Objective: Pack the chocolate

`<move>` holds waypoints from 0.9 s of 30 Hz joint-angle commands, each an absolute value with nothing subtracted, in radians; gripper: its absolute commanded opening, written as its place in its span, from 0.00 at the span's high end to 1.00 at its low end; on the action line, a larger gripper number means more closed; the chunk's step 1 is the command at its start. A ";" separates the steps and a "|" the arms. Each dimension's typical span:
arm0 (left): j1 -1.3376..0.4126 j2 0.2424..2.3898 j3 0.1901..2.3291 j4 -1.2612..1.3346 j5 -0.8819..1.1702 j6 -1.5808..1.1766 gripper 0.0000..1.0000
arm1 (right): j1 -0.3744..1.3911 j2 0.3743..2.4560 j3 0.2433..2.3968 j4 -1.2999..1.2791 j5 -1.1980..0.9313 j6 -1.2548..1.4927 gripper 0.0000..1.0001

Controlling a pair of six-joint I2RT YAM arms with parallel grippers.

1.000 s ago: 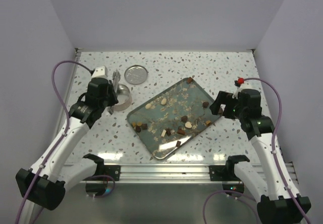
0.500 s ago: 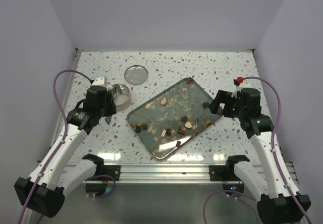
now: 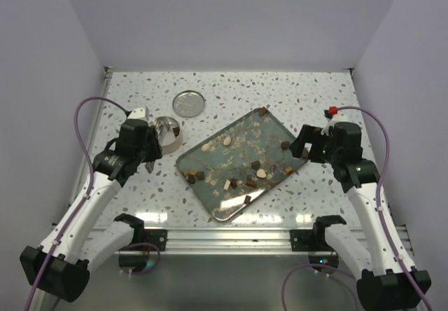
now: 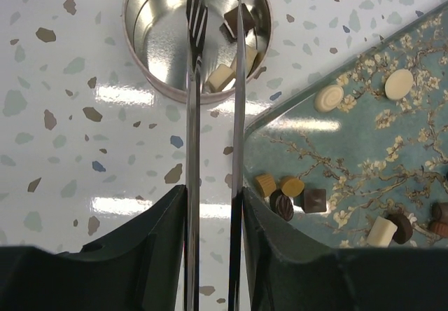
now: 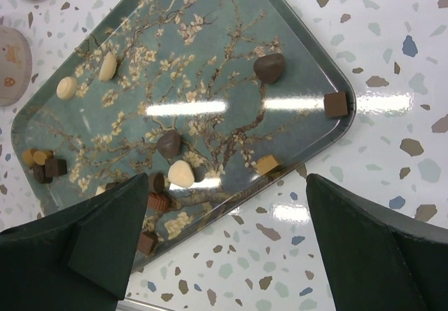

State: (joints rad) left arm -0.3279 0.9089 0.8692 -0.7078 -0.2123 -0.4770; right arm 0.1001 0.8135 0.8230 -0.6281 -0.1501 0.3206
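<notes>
Chocolate [image 4: 220,78] in tin [image 4: 150,38] beside tweezers [image 4: 192,150] pinched in left pincer [image 4: 213,195]; right pincer [image 5: 225,181] spread.

The table [image 4: 63,157] is smooth, glossy and stone-speckled, mirroring the lamps. The tin [image 4: 154,31] and tweezers [image 4: 192,150] are bright polished metal, and the tray [image 5: 210,52] has a glossy printed face. The chocolate [image 5: 269,68] looks smooth with a dull sheen.
</notes>
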 commanded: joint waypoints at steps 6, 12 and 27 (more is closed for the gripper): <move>-0.340 0.982 1.002 -0.677 -0.210 -0.402 0.62 | 0.104 0.802 0.836 -0.603 -0.156 0.321 0.02; -0.544 1.103 1.098 -0.629 -0.285 -0.400 0.63 | 0.106 0.792 0.838 -0.612 -0.143 0.324 0.03; -0.913 1.315 1.091 -0.543 -0.316 -0.515 0.61 | 0.104 0.756 0.831 -0.650 -0.127 0.325 0.02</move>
State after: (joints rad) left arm -0.9070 1.3251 1.0790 -0.6037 -0.2687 -0.4793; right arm 0.1001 0.7727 0.8234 -0.6384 -0.1444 0.3218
